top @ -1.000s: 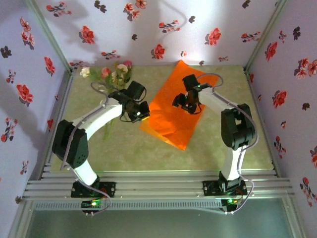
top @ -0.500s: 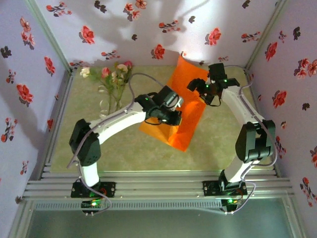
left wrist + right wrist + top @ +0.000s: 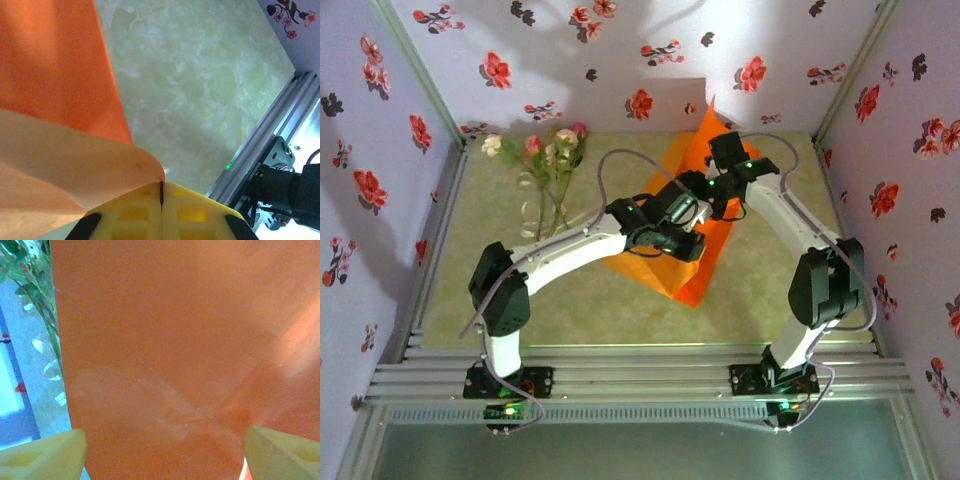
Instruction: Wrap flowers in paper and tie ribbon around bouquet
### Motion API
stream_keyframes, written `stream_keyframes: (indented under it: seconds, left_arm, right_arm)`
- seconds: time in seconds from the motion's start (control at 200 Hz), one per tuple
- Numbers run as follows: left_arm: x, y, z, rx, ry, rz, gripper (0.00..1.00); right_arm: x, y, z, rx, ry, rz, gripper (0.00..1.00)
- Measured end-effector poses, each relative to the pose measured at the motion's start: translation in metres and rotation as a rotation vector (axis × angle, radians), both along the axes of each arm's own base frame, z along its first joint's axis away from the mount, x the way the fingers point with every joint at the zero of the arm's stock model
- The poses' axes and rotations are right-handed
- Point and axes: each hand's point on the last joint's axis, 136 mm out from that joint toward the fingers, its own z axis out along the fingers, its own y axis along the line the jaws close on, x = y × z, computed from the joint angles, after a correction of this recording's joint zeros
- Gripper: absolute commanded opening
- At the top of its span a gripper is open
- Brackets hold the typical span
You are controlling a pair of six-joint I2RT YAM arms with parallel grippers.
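The paper (image 3: 686, 276) is lying with its nearest corner on the counter (image 3: 580, 300), just on the near side of the left claw (image 3: 678, 243). That claw is clamping a thin edge of the sheet between fully closed yellow fingers (image 3: 135, 212), and the pinched flap is curling up and over the flat part below it.

Just beyond, the right claw (image 3: 712, 192) is hanging over the middle of the sheet with its fingers spread wide. Orange paper is filling the gap between them, but no grip is showing.

Change over the last second: the left claw has been carrying the sheet's left edge across toward the right claw. The paper is therefore looking narrower and doubled over, and its far corner, beyond the right claw, is now standing up against the wallpapered back wall (image 3: 620, 60). The right claw has swung out to the sheet's right edge and come back.

The flowers (image 3: 552, 150) are lying on the counter well to the left of the left claw, apart from the sheet. The paper, the only wrapper here, is holding nothing. Judged from this, the sheet is being folded or repositioned, and wrapping proper is not yet beginning.
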Motion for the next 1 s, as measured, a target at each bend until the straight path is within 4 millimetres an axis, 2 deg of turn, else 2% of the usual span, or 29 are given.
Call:
stream_keyframes:
  seconds: [0.045,0.05,0.08,0.105,0.13,0.195,0.245,0.335,0.46,0.48,0.505,0.565,0.595,0.645,0.67,0.725,0.765,0.865,0.935,1.0]
  left_arm:
    - [0.000,-0.001,0.001,-0.004,-0.003,-0.001,0.00]
    - [0.000,-0.001,0.001,-0.005,-0.003,-0.001,0.00]
    - [0.000,-0.002,0.002,-0.008,-0.006,-0.002,0.00]
    - [0.000,-0.002,0.003,-0.012,-0.008,-0.002,0.00]
    - [0.001,-0.003,0.004,-0.015,-0.010,-0.001,0.00]
    - [0.003,-0.002,0.007,-0.027,-0.024,0.013,0.32]
    - [0.007,0.003,0.009,-0.042,-0.025,0.049,0.44]
    - [0.013,0.021,0.008,-0.077,0.009,0.154,0.48]
    - [0.045,0.063,-0.002,-0.120,0.086,0.388,0.50]
    - [0.050,0.067,-0.005,-0.129,0.103,0.425,0.49]
    - [0.058,0.072,-0.008,-0.142,0.119,0.468,0.43]
    - [0.071,0.078,-0.014,-0.174,0.153,0.539,0.13]
    - [0.075,0.077,-0.017,-0.186,0.171,0.560,0.03]
    - [0.078,0.069,-0.019,-0.215,0.189,0.569,0.00]
    - [0.078,0.064,-0.018,-0.229,0.195,0.561,0.00]
    - [0.075,0.050,-0.015,-0.260,0.212,0.537,0.00]
    - [0.072,0.040,-0.012,-0.281,0.223,0.513,0.00]
    - [0.058,0.022,-0.001,-0.310,0.240,0.448,0.00]
    - [0.052,0.018,0.003,-0.308,0.238,0.430,0.00]
    - [0.050,0.029,0.000,-0.262,0.228,0.465,0.29]
  right_arm:
    - [0.000,-0.002,-0.007,-0.024,0.007,0.018,0.27]
    - [-0.001,-0.002,-0.008,-0.027,0.012,0.015,0.21]
    - [-0.001,-0.005,-0.013,-0.044,0.020,0.018,0.09]
    - [-0.002,-0.008,-0.017,-0.066,0.027,0.016,0.05]
    - [-0.003,-0.011,-0.021,-0.087,0.035,0.012,0.02]
    - [-0.003,-0.023,-0.025,-0.142,0.036,-0.007,0.01]
    - [-0.003,-0.036,-0.024,-0.178,0.018,-0.030,0.00]
    - [-0.009,-0.065,-0.014,-0.210,-0.020,-0.094,0.00]
    - [-0.018,-0.099,0.013,-0.222,-0.094,-0.178,0.00]
    - [-0.020,-0.103,0.016,-0.225,-0.104,-0.190,0.00]
    - [-0.023,-0.108,0.019,-0.227,-0.114,-0.201,0.00]
    - [-0.031,-0.113,0.019,-0.231,-0.123,-0.214,0.00]
    - [-0.035,-0.116,0.017,-0.233,-0.121,-0.219,0.00]
    - [-0.041,-0.119,0.012,-0.237,-0.109,-0.221,0.00]
    - [-0.042,-0.119,0.011,-0.238,-0.104,-0.221,0.07]
    - [-0.041,-0.118,0.008,-0.234,-0.097,-0.218,0.29]
    - [-0.039,-0.117,0.006,-0.233,-0.090,-0.214,0.39]
    - [-0.028,-0.110,0.006,-0.224,-0.085,-0.199,0.57]
    - [-0.017,-0.103,0.011,-0.215,-0.096,-0.191,0.61]
    - [-0.010,-0.093,0.013,-0.213,-0.104,-0.169,0.63]
